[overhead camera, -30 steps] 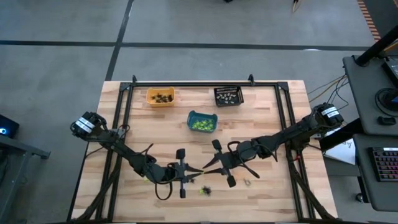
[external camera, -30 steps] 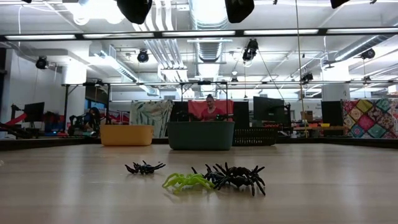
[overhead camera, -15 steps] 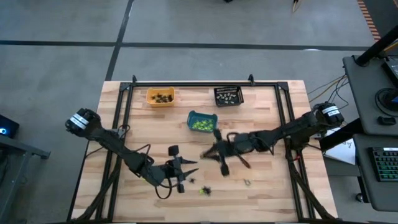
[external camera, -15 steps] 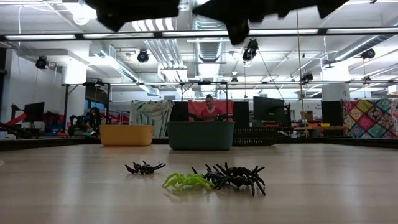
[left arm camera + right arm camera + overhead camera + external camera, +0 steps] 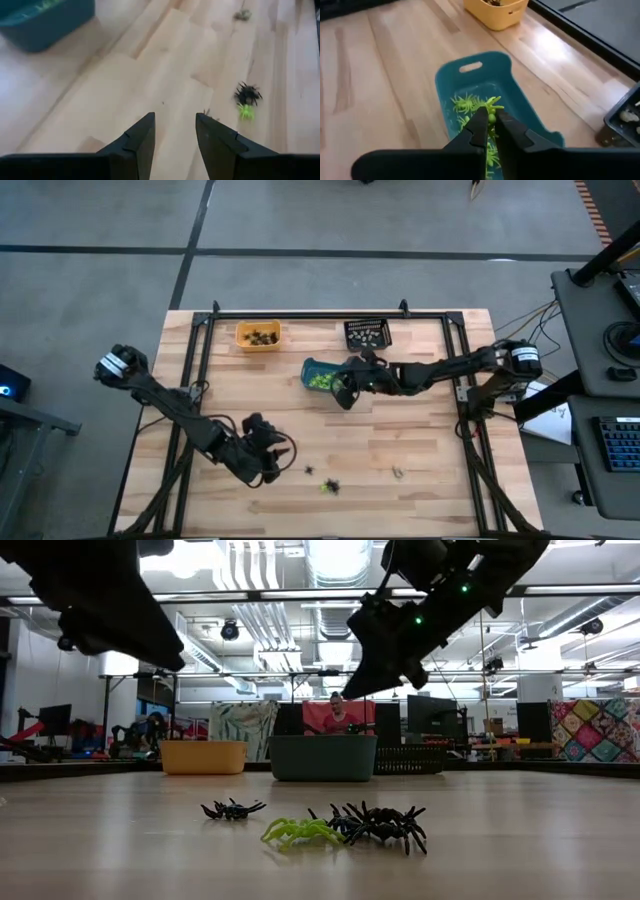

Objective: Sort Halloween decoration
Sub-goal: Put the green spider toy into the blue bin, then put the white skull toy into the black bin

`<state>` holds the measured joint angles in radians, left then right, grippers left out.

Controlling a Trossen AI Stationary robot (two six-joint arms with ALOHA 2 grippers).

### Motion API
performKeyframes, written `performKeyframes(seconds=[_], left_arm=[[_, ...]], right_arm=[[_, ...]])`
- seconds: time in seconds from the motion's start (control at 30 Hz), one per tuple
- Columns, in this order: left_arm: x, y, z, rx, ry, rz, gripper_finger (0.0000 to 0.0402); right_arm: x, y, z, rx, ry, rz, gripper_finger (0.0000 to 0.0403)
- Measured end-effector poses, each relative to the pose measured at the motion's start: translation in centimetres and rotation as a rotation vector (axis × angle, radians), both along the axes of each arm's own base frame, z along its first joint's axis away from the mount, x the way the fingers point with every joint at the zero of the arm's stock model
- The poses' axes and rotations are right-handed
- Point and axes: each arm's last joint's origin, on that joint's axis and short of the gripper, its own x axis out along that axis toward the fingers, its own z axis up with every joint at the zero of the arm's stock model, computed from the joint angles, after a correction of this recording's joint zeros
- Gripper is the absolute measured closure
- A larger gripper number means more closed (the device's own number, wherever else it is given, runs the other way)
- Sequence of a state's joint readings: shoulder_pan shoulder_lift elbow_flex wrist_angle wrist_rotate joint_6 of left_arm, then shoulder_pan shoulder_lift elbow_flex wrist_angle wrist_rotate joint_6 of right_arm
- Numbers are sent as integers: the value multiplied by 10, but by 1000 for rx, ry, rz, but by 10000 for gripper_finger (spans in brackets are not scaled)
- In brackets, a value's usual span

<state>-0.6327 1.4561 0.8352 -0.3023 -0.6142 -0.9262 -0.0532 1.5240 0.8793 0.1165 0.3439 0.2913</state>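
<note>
So the right gripper (image 5: 490, 131) is hanging over the teal bin (image 5: 310, 369) near the middle of the table (image 5: 420, 450), fingers pinched tight on a green spider (image 5: 492, 106). In the right wrist view you can see the little lime legs poking out just past the fingertips, with the bin right below and a bunch more green spiders (image 5: 468, 105) already lying in it. The left gripper (image 5: 175, 131) is up off the wood at the front left, jaws apart with nothing between them, just bare planks showing through the gap. Out in front of it, on the front part of the table, there's a small clump: a black spider (image 5: 248, 93) touching a lime one (image 5: 245, 111), and another small dark one (image 5: 232, 809) sitting a bit apart from those two. From the low view the black one (image 5: 378, 823) and the lime one (image 5: 300, 832) look tangled together leg to leg. There's also a pale trinket (image 5: 397, 473) lying by itself further toward the right side. At the back of the table the orange bin (image 5: 258, 336) has dark bits in it and the black bin (image 5: 367, 334) has pale ones, the orange one well away from either arm and the black one close beside the right gripper. A person (image 5: 337, 712) shows in the room behind the bins.
</note>
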Motion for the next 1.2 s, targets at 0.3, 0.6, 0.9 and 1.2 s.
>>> performKeyframes(seconds=[0.3,0.6,0.9,1.2], left_arm=[[1,-3,-9,-61,49,8,277],[-5,-4,-14,-231,163,41,277],[-11,-6,-17,-301,277,5,277],[-25,-25,-18,-39,277,-311,276]], right_arm=[[2,0,2,4,-32,-4,321],[2,3,2,31,-42,-4,261],[3,21,2,58,-49,38,255],[2,32,1,58,-42,72,255]])
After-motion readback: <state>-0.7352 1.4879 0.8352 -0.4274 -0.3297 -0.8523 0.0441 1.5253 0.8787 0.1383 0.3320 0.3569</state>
